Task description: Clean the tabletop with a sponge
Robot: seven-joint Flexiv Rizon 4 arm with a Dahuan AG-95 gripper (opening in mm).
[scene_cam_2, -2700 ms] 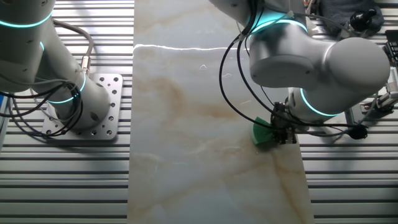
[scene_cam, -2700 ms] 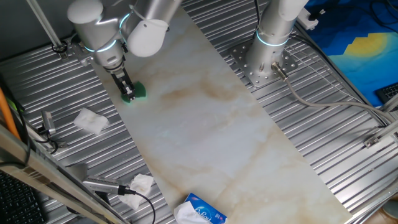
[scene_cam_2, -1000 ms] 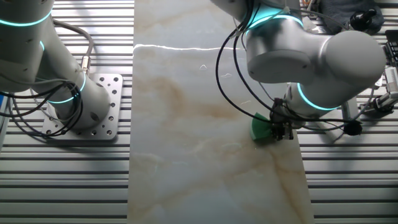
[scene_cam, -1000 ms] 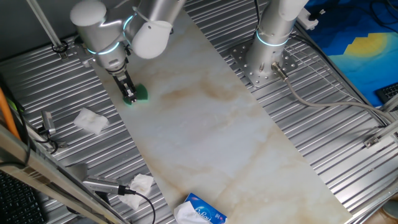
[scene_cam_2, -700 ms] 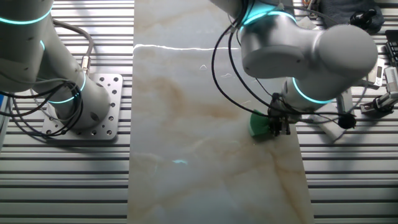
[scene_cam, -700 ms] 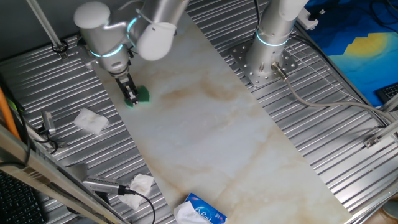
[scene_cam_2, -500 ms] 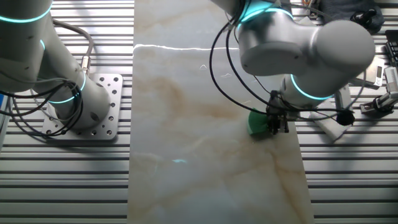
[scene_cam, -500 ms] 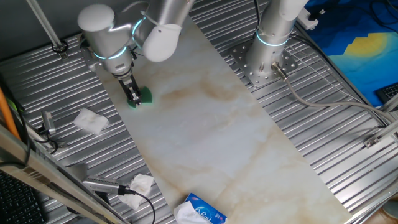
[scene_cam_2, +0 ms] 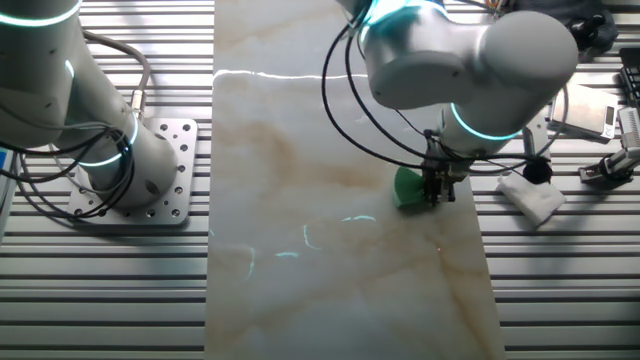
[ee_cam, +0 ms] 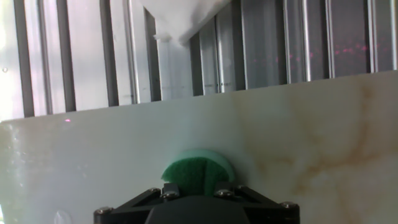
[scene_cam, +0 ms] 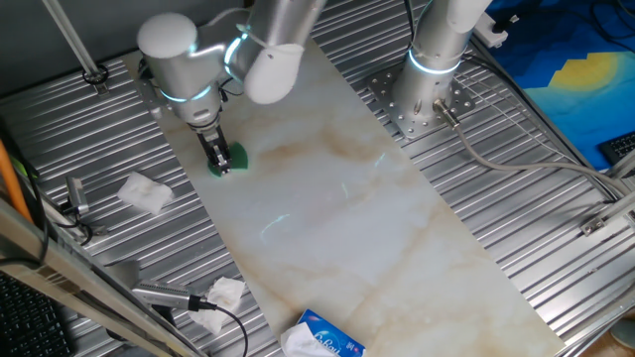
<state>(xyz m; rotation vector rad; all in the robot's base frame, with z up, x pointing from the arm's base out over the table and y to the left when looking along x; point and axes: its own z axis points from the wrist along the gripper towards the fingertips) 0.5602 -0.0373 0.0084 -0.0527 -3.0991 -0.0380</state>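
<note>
Pinched between the closed fingers of the gripper (scene_cam: 220, 162), the sponge (scene_cam: 231, 157) is pressed flat onto the tabletop (scene_cam: 337, 198) close to one long edge and near one end of the slab. From the hand view the sponge (ee_cam: 198, 172) bulges out just ahead of the fingertips, so it sits directly under the hand and on the slab side of it; the ribbed grey metal surface (ee_cam: 87, 56) begins just past the near edge. In the other fixed view the green block (scene_cam_2: 407, 187) sits on the slab side of the gripper (scene_cam_2: 436, 189), with the edge just behind it. The coming stroke is judged to turn on this: nearly all uncleaned slab, including the brown stains (scene_cam: 308, 149), lies away from that edge and along the slab's long axis. A crumpled tissue (scene_cam: 145, 192) lies off the slab, near the hand; a tissue pack (scene_cam: 319, 338) rests at the far end, well apart. The second arm's base (scene_cam: 417, 104) stands beside the opposite edge.
</note>
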